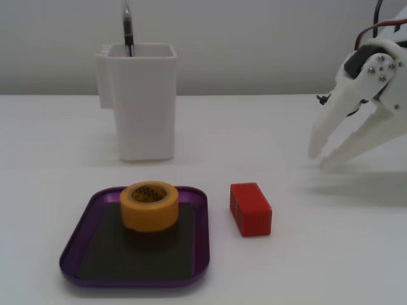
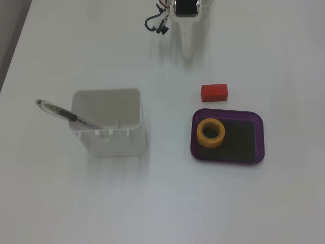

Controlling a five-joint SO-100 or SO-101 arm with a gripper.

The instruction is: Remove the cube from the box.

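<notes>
cube [image 1: 250,208]: on tabletop just beside box [image 1: 199,235], outside rim | gripper [image 1: 320,157]: jaws shut, empty, well apart from cube | handling: likely light, rigid, matte; grip across the long flat sides

White plastic arm [image 1: 381,70] with matte, printed-looking shells and rounded edges. Small silver screws on the round joint plate. Black part visible between the white shells. Two long white fingers [image 1: 324,130] on the gripper [image 1: 319,157], tapering to blunt tips. Red and black cables above the joint. Bundle of black cables [image 2: 155,23] beside the body in a fixed view.
</notes>
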